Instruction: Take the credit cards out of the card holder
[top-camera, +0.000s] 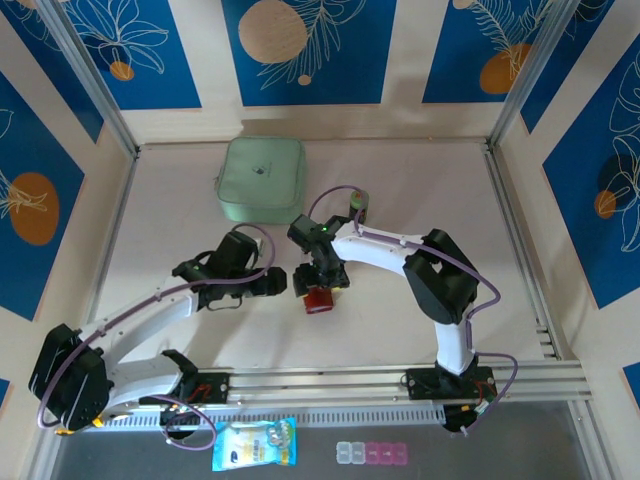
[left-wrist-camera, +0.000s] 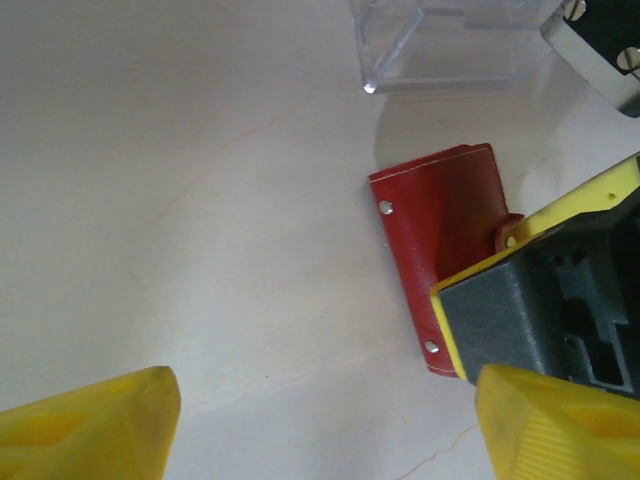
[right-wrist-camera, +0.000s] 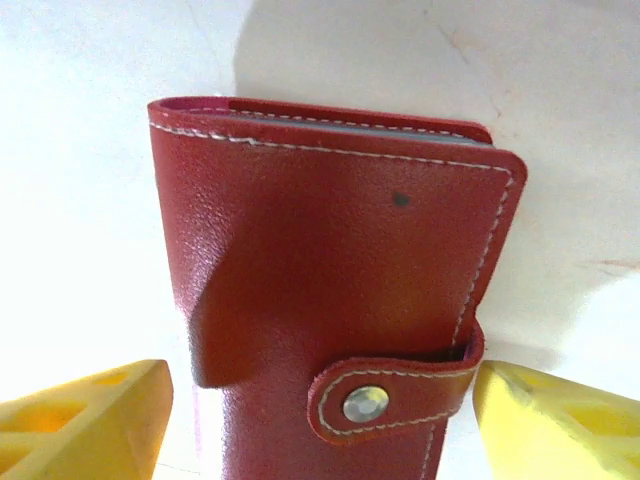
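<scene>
The card holder (top-camera: 318, 300) is a red stitched wallet lying closed on the table, its strap tab (right-wrist-camera: 395, 400) snapped shut. The credit cards are hidden inside it. My right gripper (right-wrist-camera: 320, 420) hangs over the holder's strap end, open, a yellow finger on each side and a visible gap on the left. In the left wrist view the holder (left-wrist-camera: 440, 220) lies to the right, partly covered by the right gripper's grey and yellow finger (left-wrist-camera: 530, 320). My left gripper (left-wrist-camera: 325, 430) stands open just left of the holder, over bare table.
A mint-green square case (top-camera: 262, 178) lies at the back centre. A clear plastic box (left-wrist-camera: 450, 40) stands just beyond the holder. A small round object (top-camera: 359, 203) sits behind the right arm. A snack packet (top-camera: 255, 443) and a pill strip (top-camera: 372, 453) lie in front of the rail.
</scene>
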